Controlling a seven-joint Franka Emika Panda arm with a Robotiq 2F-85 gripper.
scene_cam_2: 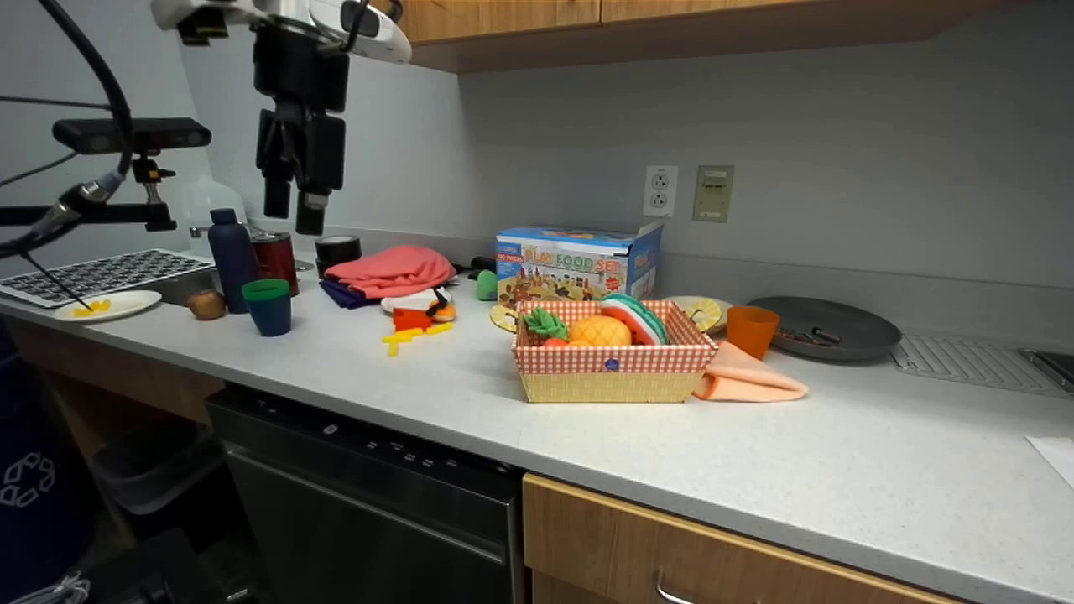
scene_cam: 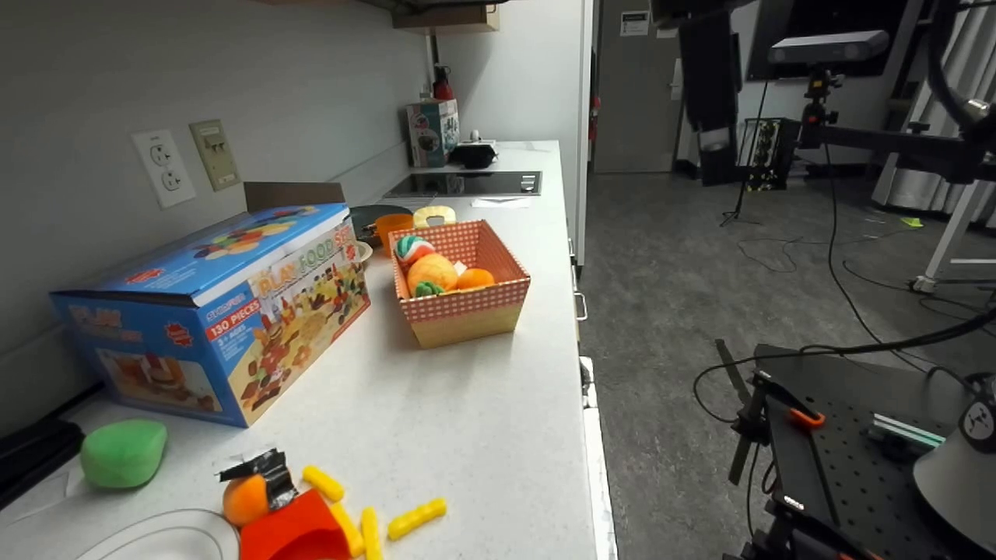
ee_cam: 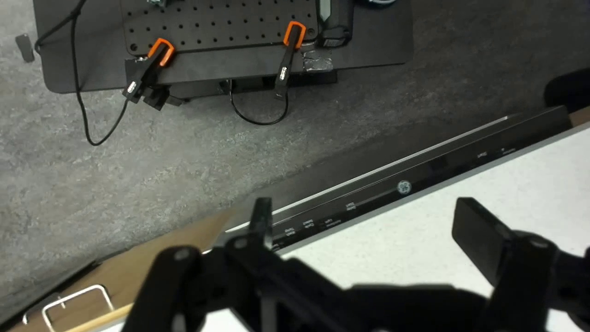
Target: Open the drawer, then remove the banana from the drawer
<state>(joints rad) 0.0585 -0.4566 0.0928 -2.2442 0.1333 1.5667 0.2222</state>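
Observation:
The wooden drawer (scene_cam_2: 604,528) is under the counter in an exterior view and looks shut. Its silver handle (scene_cam_2: 674,592) shows at the bottom edge. In the wrist view a silver handle (ee_cam: 73,295) on a wooden front shows at the lower left. The banana does not show in any view. My gripper (scene_cam_2: 294,208) is open and empty, pointing down, high above the counter and well away from the drawer. It also shows in an exterior view (scene_cam: 716,159). In the wrist view the gripper (ee_cam: 364,221) has wide-apart fingers over the counter and dishwasher edge.
A checked basket (scene_cam_2: 612,387) of toy fruit stands on the counter (scene_cam_2: 470,394), with a play food box (scene_cam_2: 554,289) behind it. A black dishwasher (scene_cam_2: 361,495) adjoins the drawer. A camera (scene_cam_2: 134,134) stands near the arm. Upper cabinets (scene_cam_2: 671,29) overhang the counter.

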